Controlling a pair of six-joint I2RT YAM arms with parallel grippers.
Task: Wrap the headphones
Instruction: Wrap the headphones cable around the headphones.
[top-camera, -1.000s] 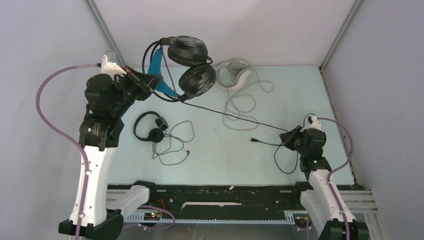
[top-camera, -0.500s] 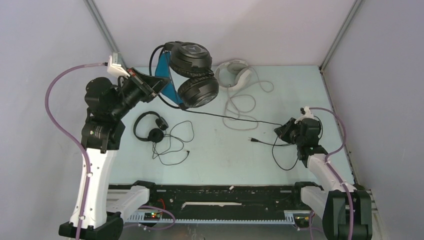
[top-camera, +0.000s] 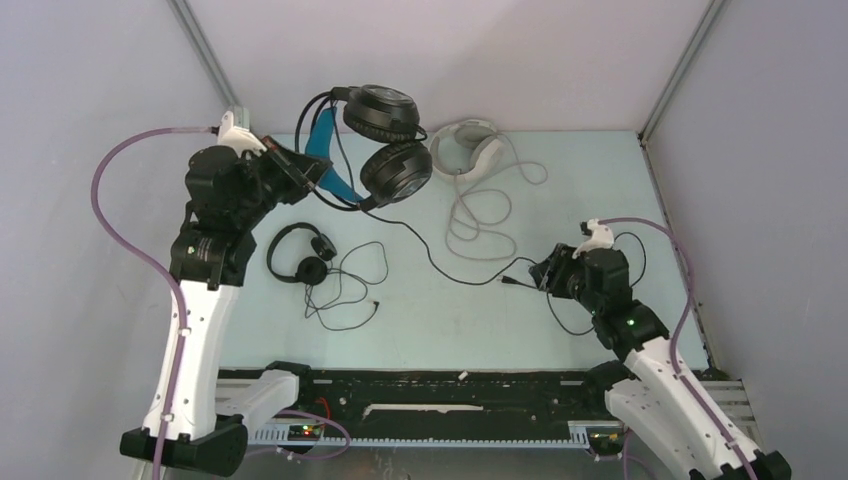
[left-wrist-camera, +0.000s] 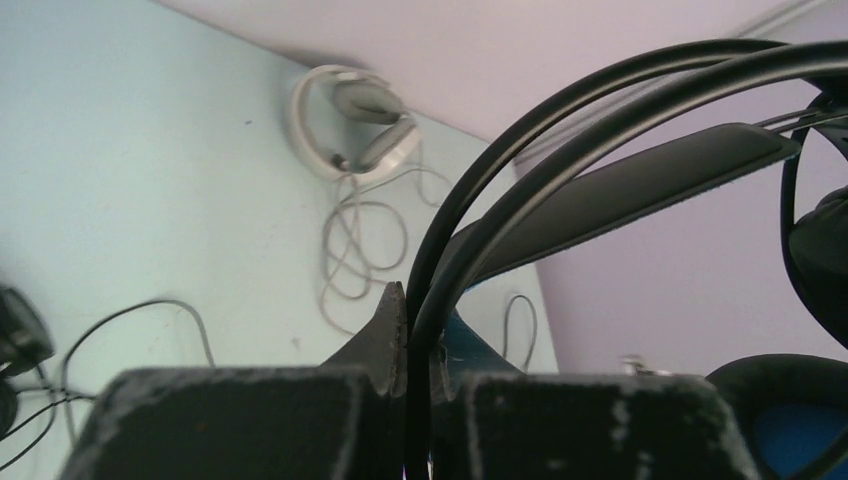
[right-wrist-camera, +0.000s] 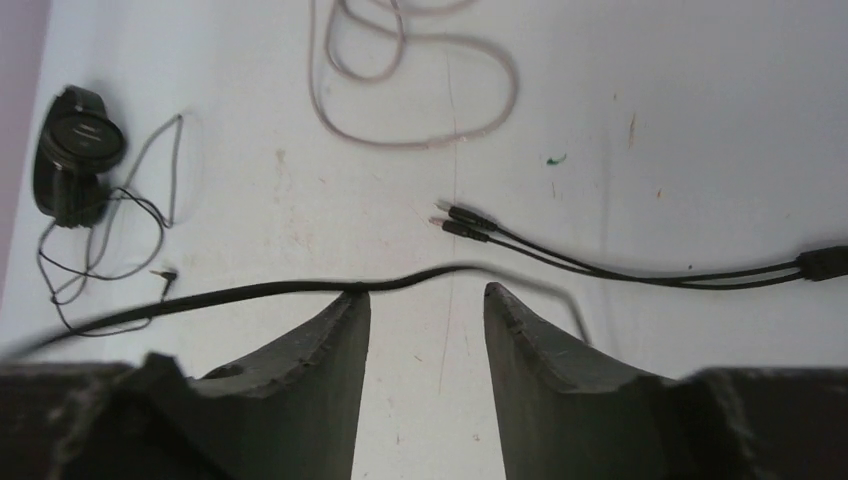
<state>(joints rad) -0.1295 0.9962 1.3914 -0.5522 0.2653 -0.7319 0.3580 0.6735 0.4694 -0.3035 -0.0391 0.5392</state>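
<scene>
My left gripper (top-camera: 306, 172) (left-wrist-camera: 420, 305) is shut on the thin black headband bars of the bulky black headphones (top-camera: 386, 140) with the blue lining, holding them in the air at the back left. Their black cord (top-camera: 440, 265) (right-wrist-camera: 290, 288) sags down to the table and runs to my right gripper (top-camera: 541, 272) (right-wrist-camera: 427, 295). That gripper is open, with the cord lying across its fingertips, not pinched. The cord's twin plugs (right-wrist-camera: 462, 220) rest just beyond. The white-grey headphones (top-camera: 466, 148) (left-wrist-camera: 355, 118) lie at the back. The small thin black headphones (top-camera: 300, 254) (right-wrist-camera: 76, 150) lie at the left.
The white pair's pale cord (top-camera: 478, 215) (right-wrist-camera: 420, 95) lies in loose loops mid-table. The small pair's thin cord (top-camera: 350, 290) is tangled to its right. A loop of black cord (top-camera: 570, 325) lies by the right arm. Grey walls close in on three sides.
My right gripper has opened and let go of the black cord while moving left. The cord, taut before, now sags. The left arm has shifted the hanging headphones slightly.
</scene>
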